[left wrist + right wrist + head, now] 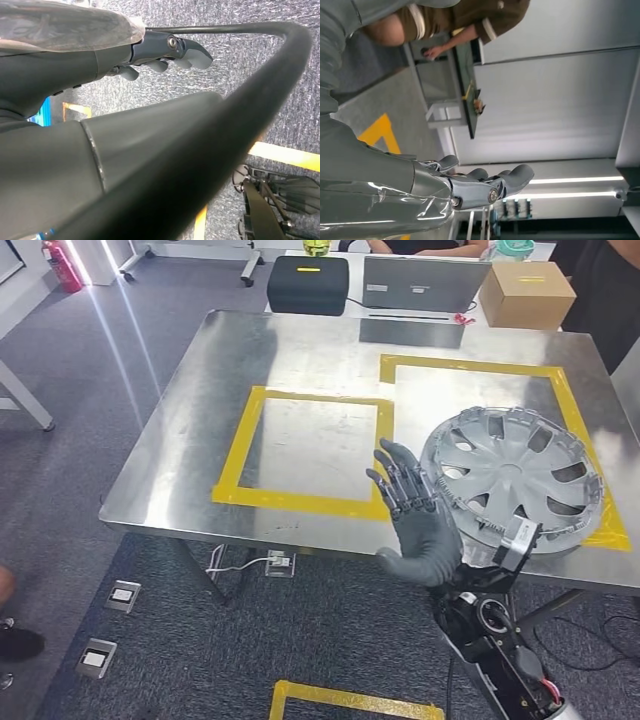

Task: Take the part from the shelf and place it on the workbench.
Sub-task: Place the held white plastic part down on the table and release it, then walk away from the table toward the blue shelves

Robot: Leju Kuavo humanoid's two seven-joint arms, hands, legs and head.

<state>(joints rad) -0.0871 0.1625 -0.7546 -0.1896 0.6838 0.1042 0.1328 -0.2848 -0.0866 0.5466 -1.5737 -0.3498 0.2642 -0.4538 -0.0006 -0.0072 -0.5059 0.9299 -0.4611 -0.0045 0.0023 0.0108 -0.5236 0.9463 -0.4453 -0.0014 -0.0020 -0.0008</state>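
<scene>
The steel table (189,440) carries the part, a grey wheel cover (513,475), lying flat just beyond the right robot hand (411,515) inside a yellow tape square (573,410). That robot hand is spread apart, holding nothing, beside the cover's rim. Judgement: placement appears done; withdraw without catching the rim. A black case (308,284), laptop (423,282) and cardboard box (527,294) stand well beyond. The left robot hand (166,52) hangs over the floor, fingers apparently loose.

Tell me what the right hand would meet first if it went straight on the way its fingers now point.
Judging by the head view, the right hand points up and across the metal table with fingers spread. Its way looks free over the yellow tape; the hubcap lies beside it. Height above the table is unclear.
</scene>
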